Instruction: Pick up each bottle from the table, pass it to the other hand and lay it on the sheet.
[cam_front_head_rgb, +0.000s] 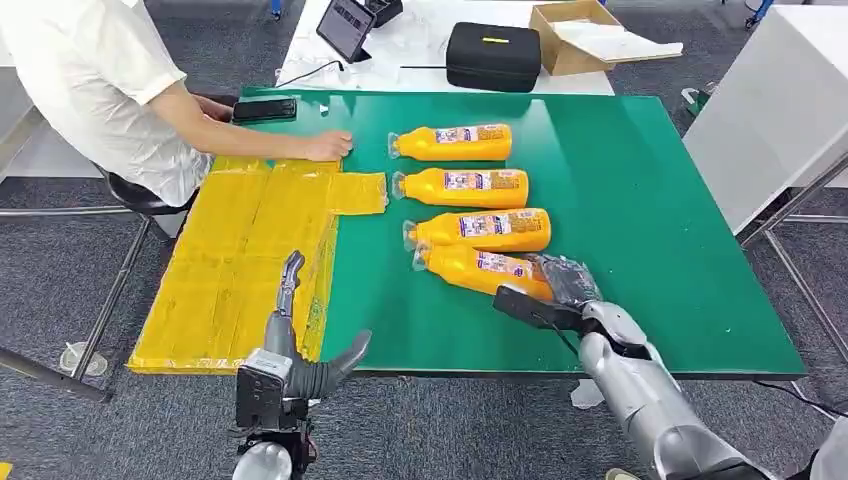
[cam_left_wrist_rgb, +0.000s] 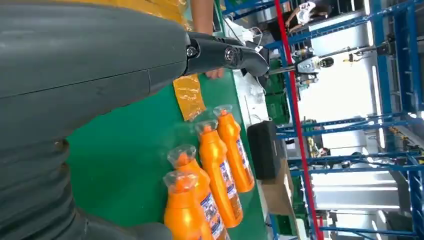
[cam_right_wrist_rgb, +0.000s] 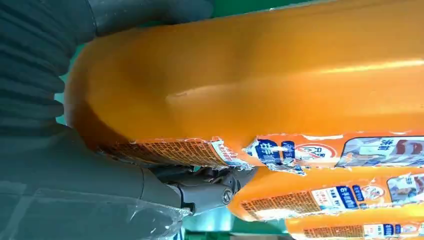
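Right hand (cam_front_head_rgb: 562, 282) fingers closed around nearest bottle (cam_front_head_rgb: 478, 268), gripping its base end for lifting. Left hand (cam_front_head_rgb: 300, 345) open, empty, poised near yellow sheet (cam_front_head_rgb: 235, 260) to receive.

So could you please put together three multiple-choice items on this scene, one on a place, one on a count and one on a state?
1. Where does the yellow sheet lie on the green table?
A. at the robot's left edge
B. at the robot's right edge
C. under the bottles

2. How many orange bottles are on the table?
A. two
B. four
C. six

3. What is the right hand doing?
A. hanging beside the table
B. gripping the base of the nearest bottle
C. pressing on the sheet

Answers:
1. A, the sheet covers the left side, near the left hand.
2. B, four lie in a row in the head view.
3. B, the right wrist view shows its fingers wrapped around the bottle's base.
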